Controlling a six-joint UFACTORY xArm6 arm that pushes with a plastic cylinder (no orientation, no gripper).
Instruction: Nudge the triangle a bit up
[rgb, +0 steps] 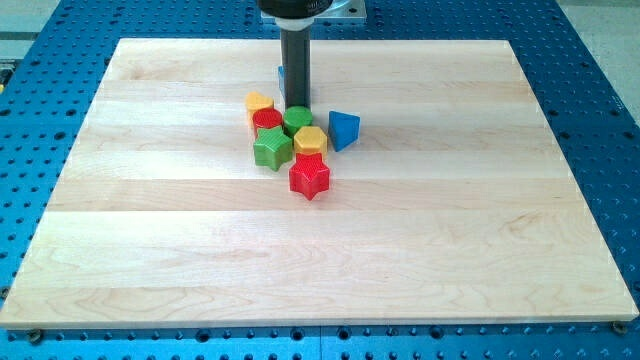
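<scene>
The cluster sat near the board's (120, 250) top edge, around the middle: yellow block (259, 102), red block (266, 119), green star (271, 148), green block (298, 118), yellow hexagon (311, 140), red star (309, 177), then the blue triangle (343, 130) on the view's right. My tip (296, 107), a bare rod holding nothing, stood at the green block, left of the triangle; the nudge looked not yet begun.

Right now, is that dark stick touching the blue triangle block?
Apart. The camera view shows bare wood between my tip and the blue triangle, which sits to the view's right of it.
</scene>
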